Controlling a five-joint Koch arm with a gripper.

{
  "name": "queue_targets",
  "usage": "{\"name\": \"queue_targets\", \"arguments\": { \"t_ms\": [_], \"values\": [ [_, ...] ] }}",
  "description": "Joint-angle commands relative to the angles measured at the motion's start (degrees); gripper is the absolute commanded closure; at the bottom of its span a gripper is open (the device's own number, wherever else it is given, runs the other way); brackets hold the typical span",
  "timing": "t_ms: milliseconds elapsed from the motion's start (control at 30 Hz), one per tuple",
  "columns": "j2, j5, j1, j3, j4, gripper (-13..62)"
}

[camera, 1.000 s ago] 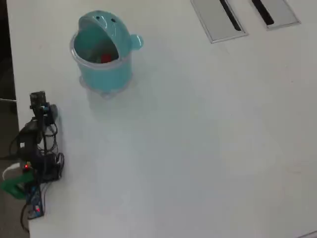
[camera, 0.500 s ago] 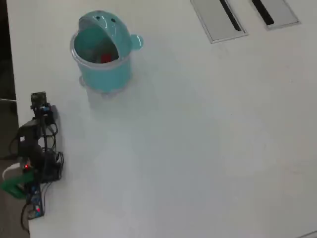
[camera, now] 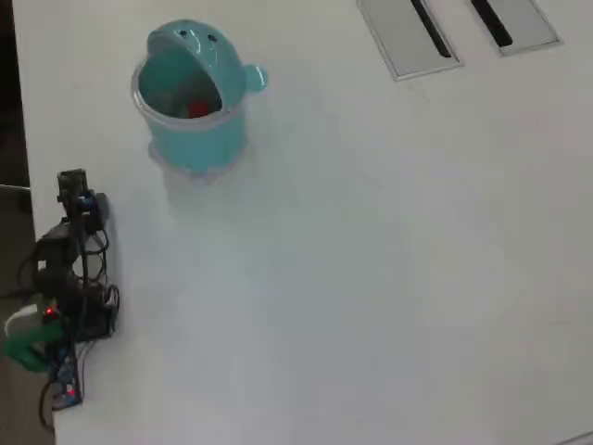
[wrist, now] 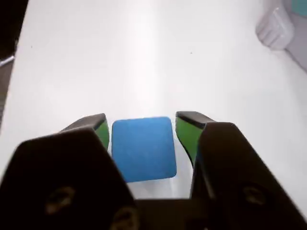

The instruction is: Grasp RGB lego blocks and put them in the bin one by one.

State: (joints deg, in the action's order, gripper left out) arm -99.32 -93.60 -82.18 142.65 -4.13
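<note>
- Wrist view: gripper (wrist: 142,123) is spread just wider than the blue block (wrist: 143,149), one green-padded finger (wrist: 102,130) on each side. A thin gap shows on both sides, so the block does not look clamped; it sits between the jaws, apparently on the white counter (wrist: 144,57).
- Likely reason for this pose: the jaws straddle the block squarely so that closing would press on two flat faces, not a corner.
- Overhead view: arm (camera: 69,278) is folded at the left edge of the counter; the gripper can be made out there, but the blue block cannot be made out for certain.
- Bin (camera: 190,102) stands well apart, up the counter from the arm, lid tipped back, mouth open to take drops from above.
- Red block (camera: 197,110) already lies inside the bin. The third block is not in view.
</note>
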Motion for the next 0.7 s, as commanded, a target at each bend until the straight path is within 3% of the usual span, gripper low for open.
{"name": "queue_targets", "arguments": {
  "t_ms": [0,333,667],
  "values": [
    [-4.48,-1.14,0.18,-3.78,0.44,23.0],
    [-10.28,-1.76,1.49,3.69,1.58,20.7],
    [-7.47,-2.64,2.81,5.8,-2.11,20.9]
  ]
}}
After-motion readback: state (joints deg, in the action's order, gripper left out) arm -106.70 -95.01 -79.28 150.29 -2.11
